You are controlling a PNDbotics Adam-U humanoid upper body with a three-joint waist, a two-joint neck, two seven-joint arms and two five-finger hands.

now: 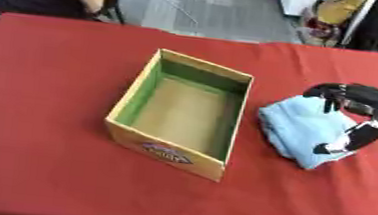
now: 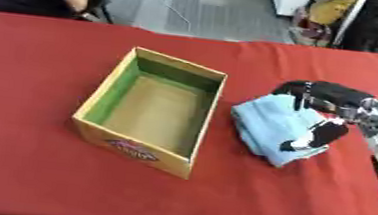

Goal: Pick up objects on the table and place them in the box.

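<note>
Nearest me, on the red tablecloth [image 1: 37, 164], stands the open cardboard box [image 1: 164, 153], its printed front wall facing me and its green-lined inside showing nothing in it that I can make out. Just to its right, close beside the right wall but apart from it, lies the thing I am after: a folded light-blue cloth [image 1: 292, 126], bunched into a soft pad.

I judge it light, limp and not fragile; it will sag and may unfold if I lift it by a single edge or layer, so the place to take it is across the thick folded middle, gathering several layers between thumb and fingers at once. It should not slip much, being fabric.

Over the right side of the cloth, my right hand [image 2: 326, 105] comes in from the right edge of the view, palm down and arched. My fingers [image 2: 297, 97] curl down onto the far upper edge, while my thumb [image 2: 313, 135] reaches to the near right edge, so the hand spans the cloth, still open and not yet closing round it; the cloth lies flat on the table. My left hand shows in neither view.
</note>
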